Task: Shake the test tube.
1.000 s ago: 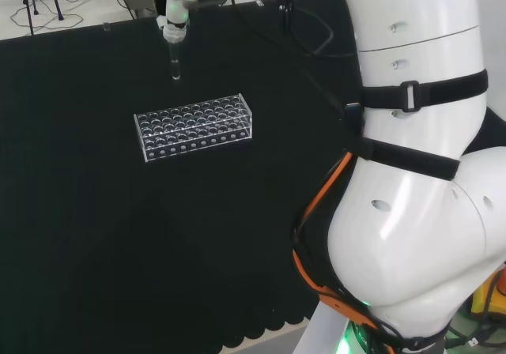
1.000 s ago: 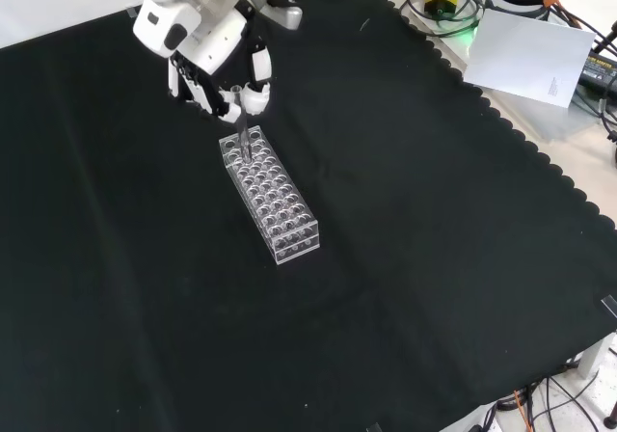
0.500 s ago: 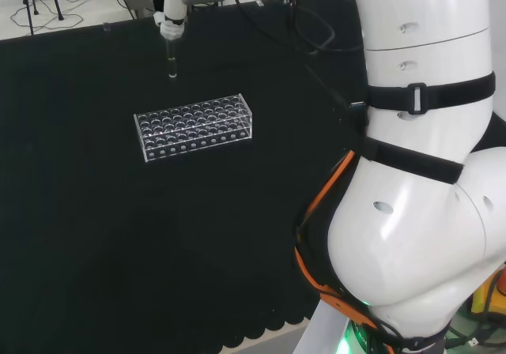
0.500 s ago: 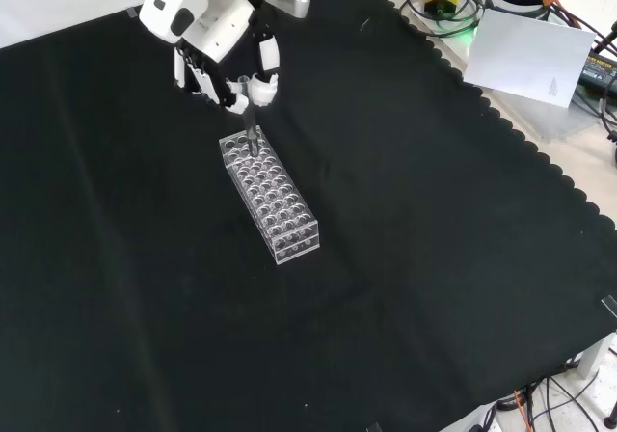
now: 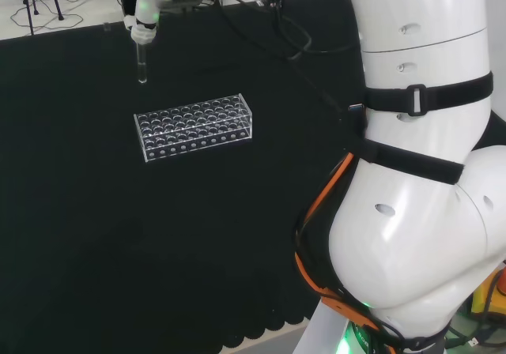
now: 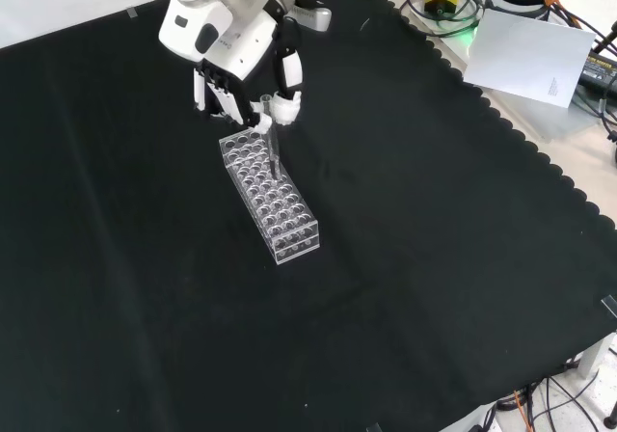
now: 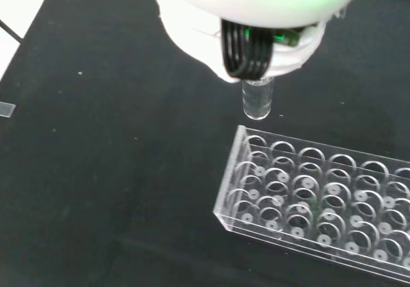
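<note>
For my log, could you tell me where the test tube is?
In the head view, the hand holds the test tube above the cloth, beyond the rack's left end.

Black cloth (image 6: pixel 405 258) (scalloped along its edge) covers the bench, with pale floor (image 5: pixel 47 18) and cables (image 6: pixel 569 393) beyond.

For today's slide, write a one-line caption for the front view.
The hand pinches a clear test tube upright above the clear rack on the black cloth.

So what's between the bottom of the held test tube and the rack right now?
Nothing: in the head view, bare black cloth separates the test tube in the hand from the rack.
</note>
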`<state>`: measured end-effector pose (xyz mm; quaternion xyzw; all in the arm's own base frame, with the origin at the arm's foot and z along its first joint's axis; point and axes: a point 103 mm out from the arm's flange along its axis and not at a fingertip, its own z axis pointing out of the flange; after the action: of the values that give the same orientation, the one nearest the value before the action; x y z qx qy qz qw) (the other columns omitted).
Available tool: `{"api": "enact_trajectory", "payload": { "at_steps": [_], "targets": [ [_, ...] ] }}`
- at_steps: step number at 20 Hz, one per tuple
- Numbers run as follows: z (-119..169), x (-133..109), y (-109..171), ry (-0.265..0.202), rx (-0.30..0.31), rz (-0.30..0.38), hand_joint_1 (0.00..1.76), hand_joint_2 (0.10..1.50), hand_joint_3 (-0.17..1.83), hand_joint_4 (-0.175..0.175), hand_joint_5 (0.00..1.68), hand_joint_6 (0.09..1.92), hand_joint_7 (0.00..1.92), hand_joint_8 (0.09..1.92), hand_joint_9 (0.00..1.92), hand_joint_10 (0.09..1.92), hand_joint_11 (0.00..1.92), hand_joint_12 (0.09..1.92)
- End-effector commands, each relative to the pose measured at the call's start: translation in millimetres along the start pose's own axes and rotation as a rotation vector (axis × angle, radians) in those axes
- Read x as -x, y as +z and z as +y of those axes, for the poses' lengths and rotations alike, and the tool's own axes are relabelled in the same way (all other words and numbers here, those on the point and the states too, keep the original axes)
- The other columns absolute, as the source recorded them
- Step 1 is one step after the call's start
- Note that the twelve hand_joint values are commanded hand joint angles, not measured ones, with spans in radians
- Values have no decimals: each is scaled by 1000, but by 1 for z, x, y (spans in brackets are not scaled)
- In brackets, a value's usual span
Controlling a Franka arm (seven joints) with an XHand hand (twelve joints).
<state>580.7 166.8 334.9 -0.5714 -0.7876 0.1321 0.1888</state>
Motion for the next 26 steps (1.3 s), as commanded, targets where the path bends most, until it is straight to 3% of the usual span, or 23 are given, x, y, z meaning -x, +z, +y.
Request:
{"api": "enact_trajectory", "payload": {
  "at_steps": [1, 11, 16, 21, 26],
  "targets": [
    [-3, 14, 0, 31, 2, -7, 1432, 599, 688, -175, 1303, 582, 1371, 784, 1418, 198, 725, 1239],
    [-35, 104, 1, 227, 0, -23, 1432, 598, 689, -175, 1304, 580, 1373, 781, 1420, 194, 724, 1240],
    [-48, 133, -2, 290, 4, -26, 1432, 598, 690, -175, 1305, 579, 1374, 780, 1422, 192, 725, 1241],
    [-50, 137, -3, 289, 9, -24, 1432, 598, 690, -175, 1305, 578, 1374, 779, 1423, 189, 725, 1241],
    [-31, 104, -2, 232, -2, -30, 1433, 598, 690, -175, 1306, 577, 1375, 778, 1424, 187, 725, 1241]
  ]
}}
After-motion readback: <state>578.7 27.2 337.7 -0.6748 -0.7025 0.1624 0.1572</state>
